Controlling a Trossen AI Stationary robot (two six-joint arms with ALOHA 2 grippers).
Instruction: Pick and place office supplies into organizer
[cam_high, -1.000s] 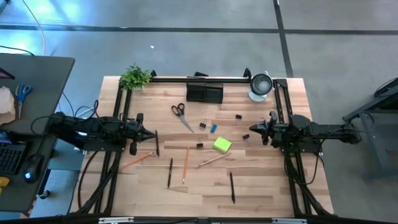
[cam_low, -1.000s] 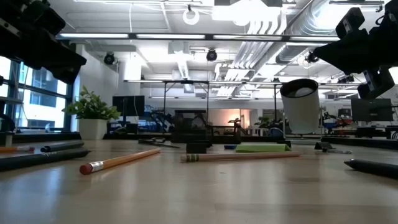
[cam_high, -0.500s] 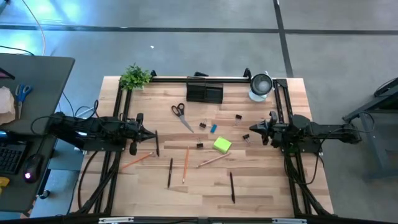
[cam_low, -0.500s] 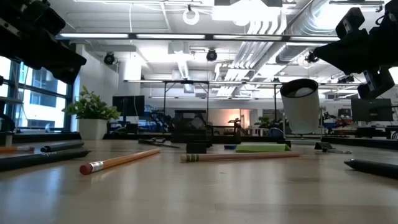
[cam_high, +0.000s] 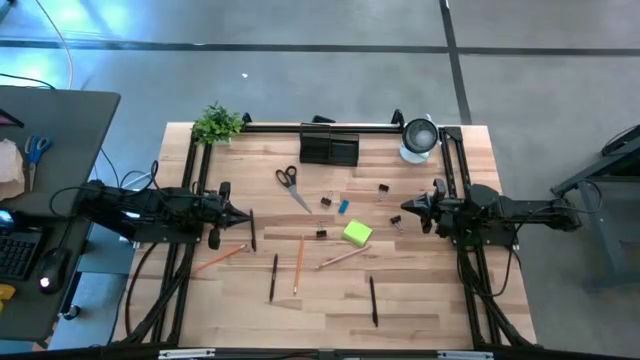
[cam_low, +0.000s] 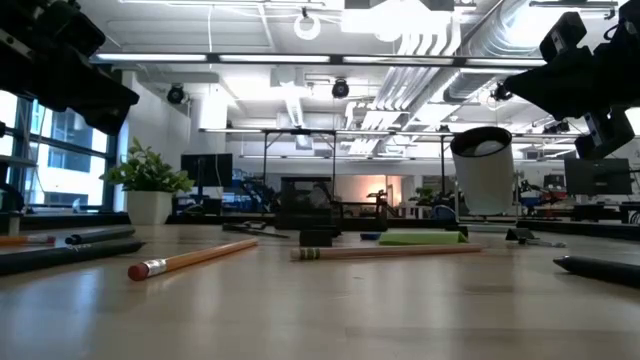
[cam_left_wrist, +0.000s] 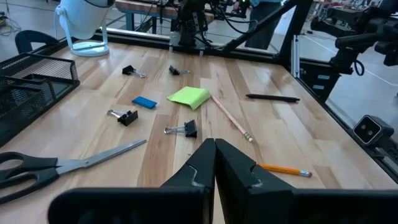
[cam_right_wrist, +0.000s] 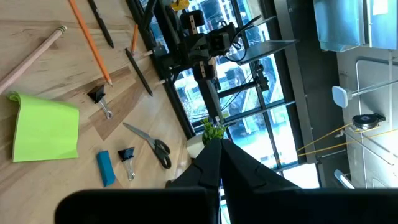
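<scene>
Both arms hover still over the table and touch nothing. My left gripper (cam_high: 243, 214) is shut near the table's left side; its fingertips (cam_left_wrist: 215, 144) meet above a black pen. My right gripper (cam_high: 408, 206) is shut near the right side, beside a binder clip (cam_high: 396, 221). The scissors (cam_high: 291, 182), blue eraser (cam_high: 343, 206), lime-green sticky pad (cam_high: 357, 233), binder clips (cam_high: 327, 200), orange pencil (cam_high: 298, 263), wooden pencil (cam_high: 342, 258) and black pens (cam_high: 272, 277) lie flat on the wood. The black organizer (cam_high: 329, 148) stands at the far edge.
A white lamp (cam_high: 419, 138) stands at the far right corner and a small potted plant (cam_high: 217, 124) at the far left corner. A black frame rail (cam_high: 330, 126) runs along the far edge. One pen (cam_high: 373, 300) lies toward the near edge, and another orange pencil (cam_high: 220, 258) near the left arm.
</scene>
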